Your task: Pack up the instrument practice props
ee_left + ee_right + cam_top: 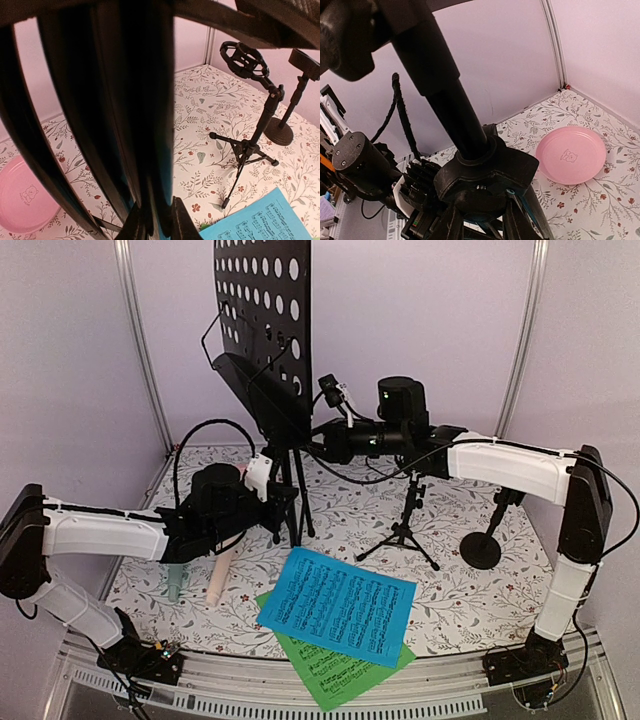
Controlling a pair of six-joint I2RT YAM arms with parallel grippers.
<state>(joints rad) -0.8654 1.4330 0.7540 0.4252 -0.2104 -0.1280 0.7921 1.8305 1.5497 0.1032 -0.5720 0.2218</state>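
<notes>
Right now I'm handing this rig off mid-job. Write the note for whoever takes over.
Left gripper: shut on the music stand, low among its legs.
Right gripper: set around the stand's hub; grip unclear.
Mint-green microphone and peach microphone lie by the left arm. Blue sheet overlaps green sheet at the near edge. Microphone tripod and round-base stand are upright on the right.
Done: nothing visibly packed.
Left: all of it; the music stand is unfolded.
</notes>
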